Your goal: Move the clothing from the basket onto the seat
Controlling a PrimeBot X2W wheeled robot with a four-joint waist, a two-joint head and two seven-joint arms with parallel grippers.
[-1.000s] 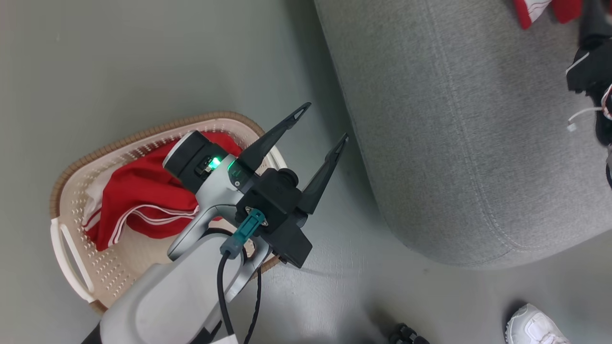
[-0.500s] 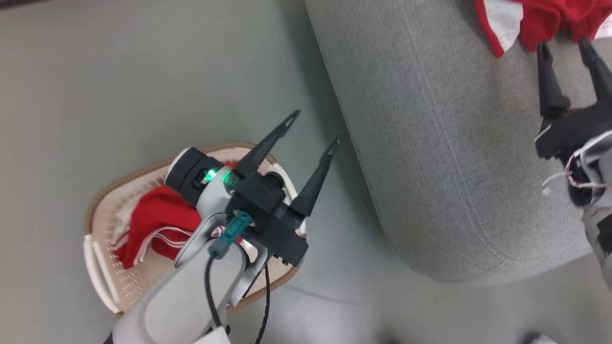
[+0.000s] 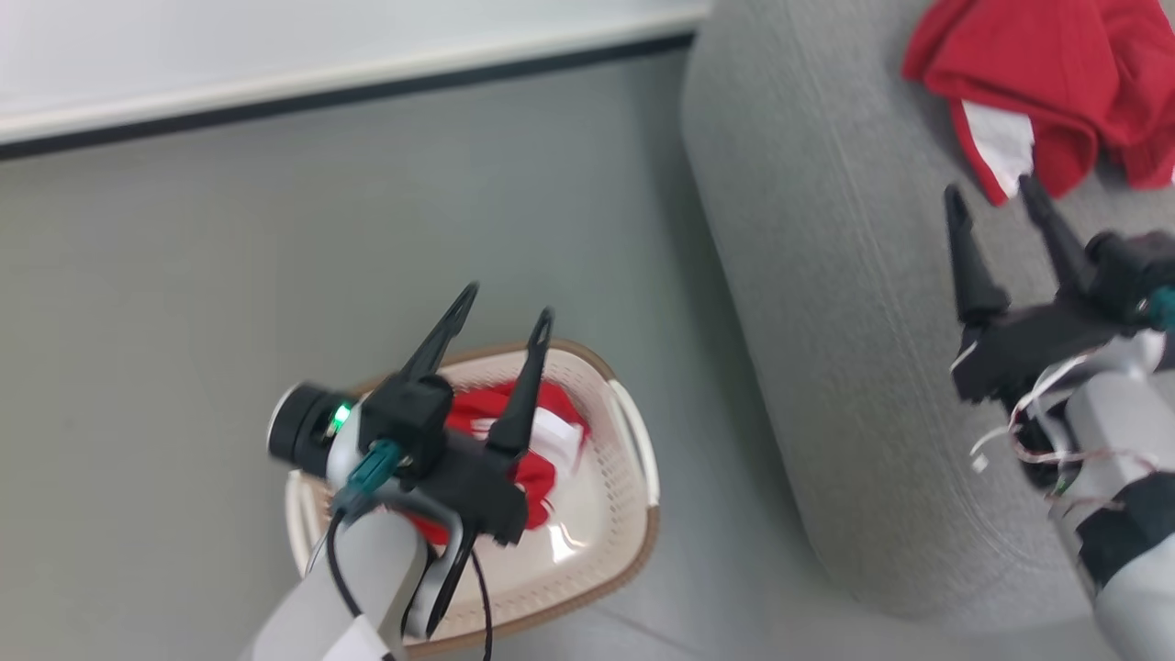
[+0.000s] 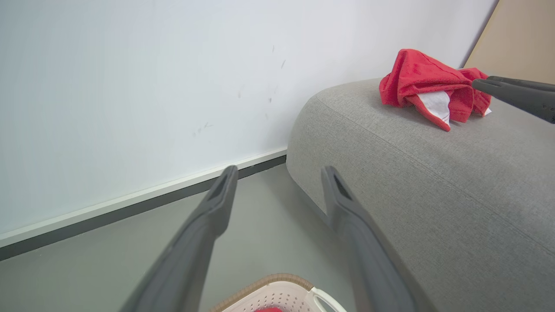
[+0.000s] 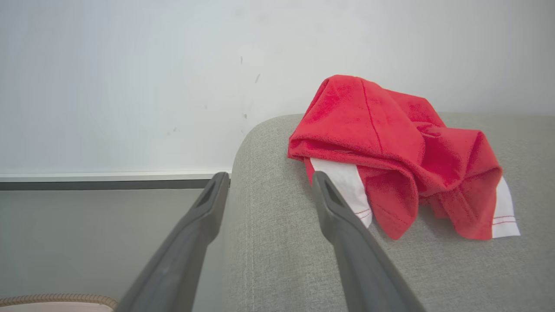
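Note:
The cream basket (image 3: 601, 514) with its brown rim stands on the floor and holds red and white clothing (image 3: 537, 477). My left gripper (image 3: 509, 303) hovers above it, open and empty, fingers pointing toward the wall. To the right is the grey seat (image 3: 826, 275), with a crumpled red and white garment (image 3: 1037, 55) lying on top. My right gripper (image 3: 991, 190) is open over the seat, its tips just short of that garment. The right wrist view shows the right gripper (image 5: 269, 175) open, the garment (image 5: 390, 138) loose on the seat (image 5: 282, 242). The left wrist view shows the left gripper (image 4: 279, 171) open above the basket rim (image 4: 269, 279).
A white wall (image 3: 321, 55) with a dark baseboard (image 3: 367, 92) runs behind the basket and seat. Grey floor (image 3: 229, 275) lies around the basket, with a narrow strip between it and the seat. A tan panel (image 4: 520, 39) stands behind the seat.
The head camera has swung, bringing the wall into view. My right gripper has finished opening and sits back from the red garment, which stays on the seat. My left gripper now hangs over the basket.

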